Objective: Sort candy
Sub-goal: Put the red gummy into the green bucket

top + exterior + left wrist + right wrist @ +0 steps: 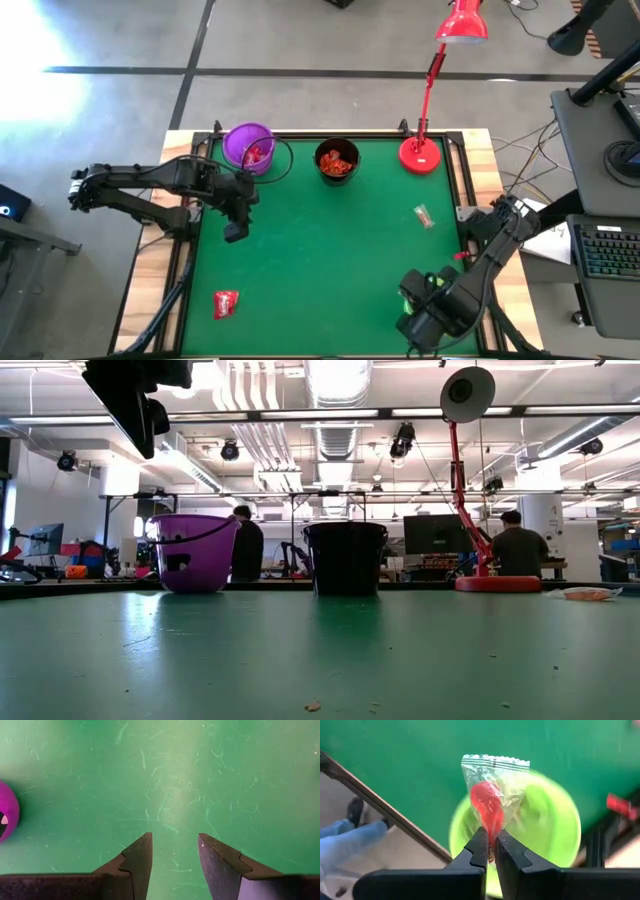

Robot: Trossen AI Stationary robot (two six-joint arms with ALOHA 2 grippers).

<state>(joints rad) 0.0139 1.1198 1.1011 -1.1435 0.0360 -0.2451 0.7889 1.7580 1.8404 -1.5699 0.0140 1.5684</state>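
Note:
My right gripper (491,851) hangs at the table's near right corner (420,300), shut on a candy (492,790): a red sweet in clear cellophane, over the green cup (555,820). My left gripper (175,852) is open above bare green mat, just in front of the purple cup (248,146), with nothing between its fingers. The purple cup holds several candies. The black cup (337,160) holds orange and red ones. One red candy (226,303) lies flat near the front left. A pale wrapped candy (425,216) lies at the right. My right gripper pinches the candy between its two fingers at the near end of the wrapper, where the red sweet tapers (491,836). The fingers point down from above. The candy sticks out past the fingertips, lifted clear, its crimped free edge (495,761) reaching past the green cup's rim.
The red desk lamp's base (420,154) stands at the far right, its stem rising over the table's far edge. A wooden rim (480,150) frames the mat. The middle of the mat is bare. A person's legs in jeans (345,840) show beyond the table's edge.

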